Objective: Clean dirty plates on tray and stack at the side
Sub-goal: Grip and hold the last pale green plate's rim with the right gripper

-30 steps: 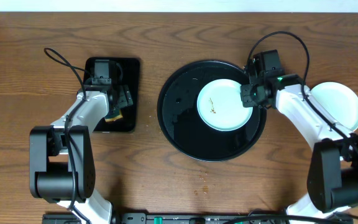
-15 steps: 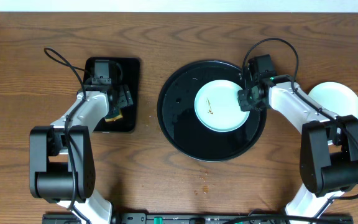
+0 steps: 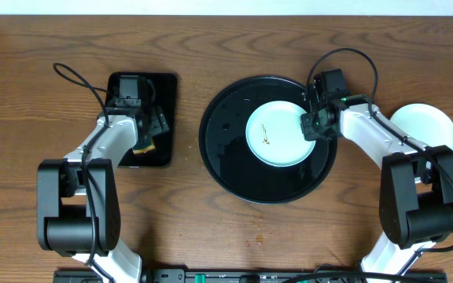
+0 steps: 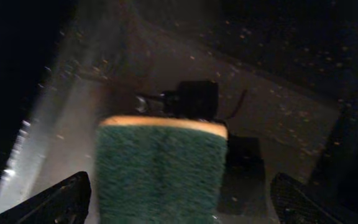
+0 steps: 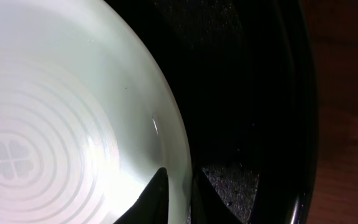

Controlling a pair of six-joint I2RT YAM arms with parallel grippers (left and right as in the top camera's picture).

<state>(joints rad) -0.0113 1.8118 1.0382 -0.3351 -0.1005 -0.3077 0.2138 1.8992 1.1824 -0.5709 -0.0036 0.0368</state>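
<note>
The right tool is clamped on the right-hand rim of the aqua plate. In the wrist view its two fingertips pinch the edge, one on the inside of the dish and one outside. That plate sits flat and face up, a bit right of center in the round black tray. It's round, so there's no real long axis. It has concentric rings and a little clover mark in the middle, plus one thin brown smear left of center.

Plate count: two visible. One is on the tray. A second plate, paler, is on the bare tabletop to the right, partly under the right arm. Can't tell if there's another one stacked beneath it.

Trays: two, the round one and a smaller rectangular tray on the left, with its long side running away from the robot.

The left tool hangs over that small tray with its fingers spread wide, gripping nothing. One sponge, green scrubby face up with a yellow edge, lies between them.

A few crumbs sit on the tabletop in front of the round tray.
</note>
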